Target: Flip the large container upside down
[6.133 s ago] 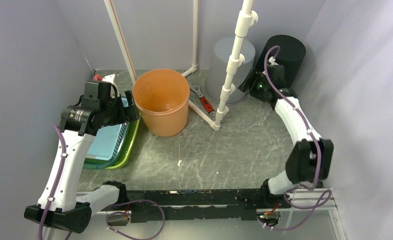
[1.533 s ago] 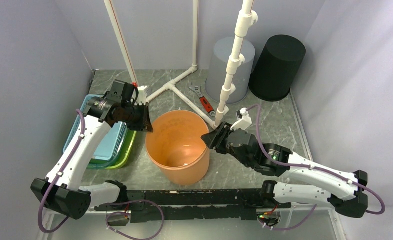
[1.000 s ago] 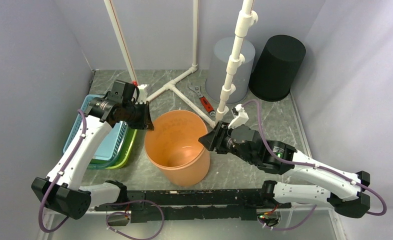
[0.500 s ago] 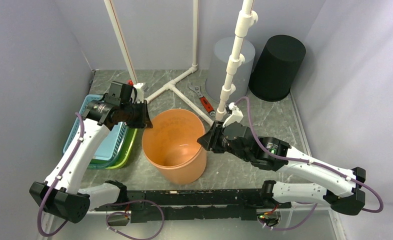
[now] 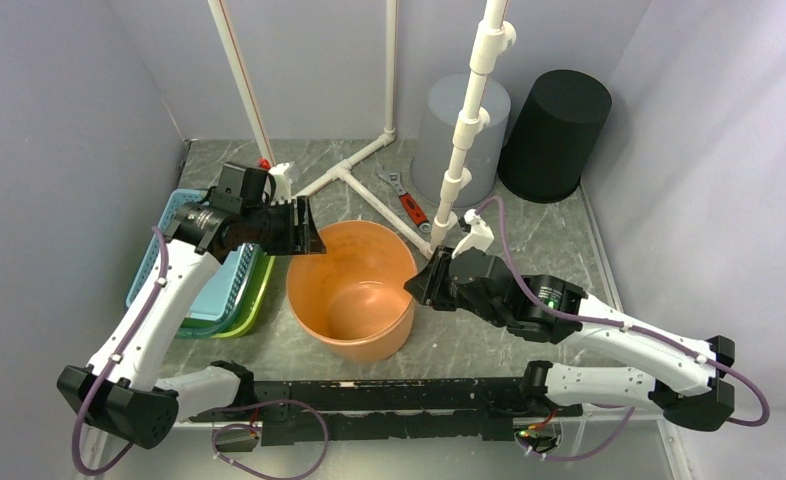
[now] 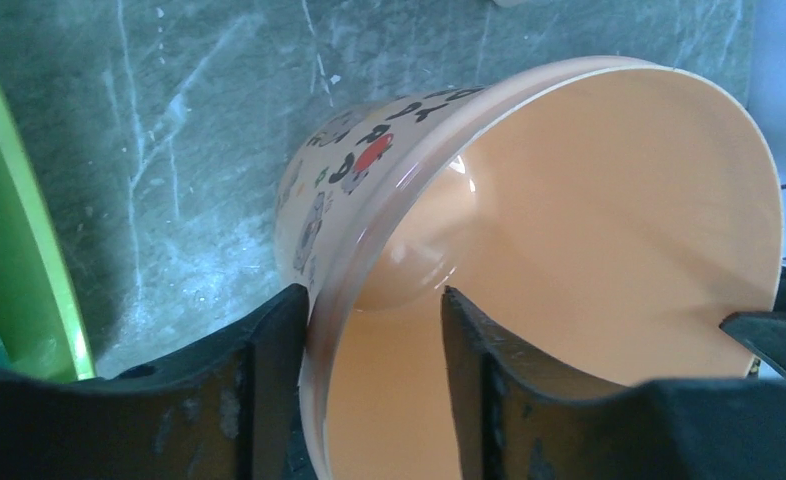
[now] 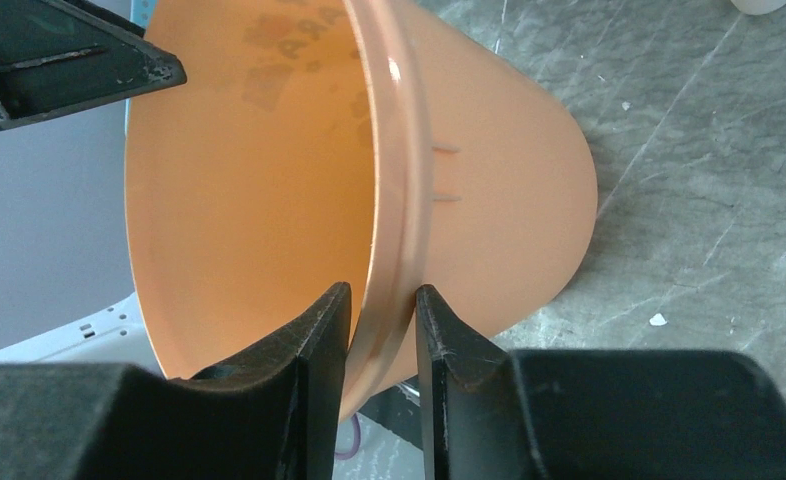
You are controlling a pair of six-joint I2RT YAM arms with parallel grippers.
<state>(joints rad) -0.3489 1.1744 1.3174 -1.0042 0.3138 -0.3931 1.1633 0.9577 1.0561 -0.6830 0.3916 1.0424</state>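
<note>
Since released at left rim by left jaws, now wide astride it, large container (image 5: pixel 351 290): orange, mouth up on counter (image 5: pixel 559 225) at lower centre of frame, pinched at right rim by narrow right jaws; inversion likely left to right arm alone.

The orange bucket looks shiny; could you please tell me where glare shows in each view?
Left wrist: a white highlight on the rim and inner wall of the orange bucket; right wrist: a small glint on the rim; top external: a pale sheen inside.
</note>
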